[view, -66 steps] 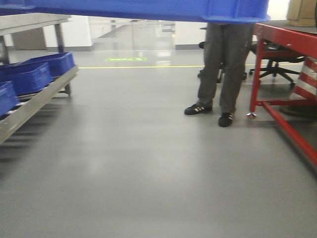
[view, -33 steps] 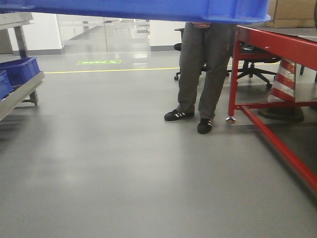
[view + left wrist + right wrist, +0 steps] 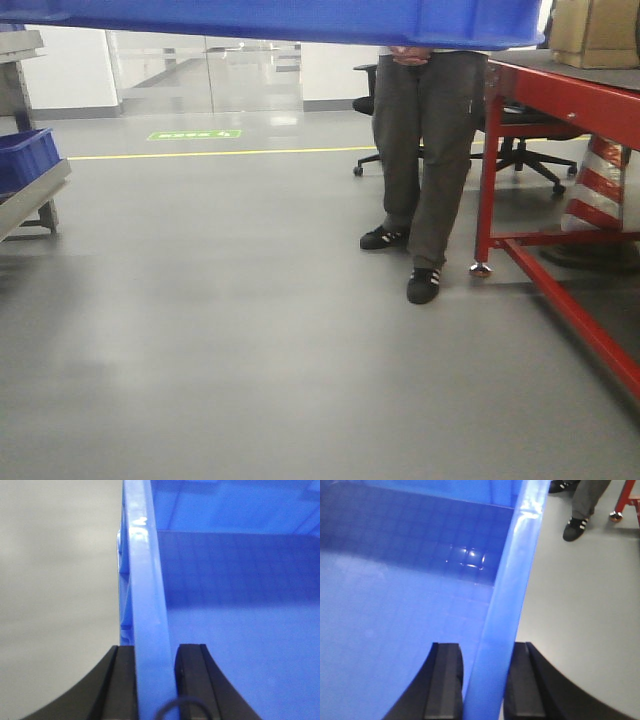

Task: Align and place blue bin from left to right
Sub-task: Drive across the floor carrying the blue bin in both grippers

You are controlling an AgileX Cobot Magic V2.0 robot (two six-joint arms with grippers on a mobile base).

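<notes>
Holding the bin (image 3: 240, 605) from both sides: pinching one rim wall between the fingers of the left gripper (image 3: 154, 655), clamping the opposite rim likewise with the right gripper (image 3: 484, 652). Carrying it high above the floor (image 3: 250, 330), with the empty inside stretching forward from each gripper. Lifting apparently done. Left to do: reaching the placing spot, aligning, lowering, releasing. Ahead, beyond the right gripper, a person (image 3: 425, 150) beside a red table (image 3: 560, 95).

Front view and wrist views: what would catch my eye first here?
A big blue bin spans the top edge of the front view, held aloft. In the wrist views, the left gripper and the right gripper each clamp its rim. Ahead, a person stands beside a red table.
</notes>
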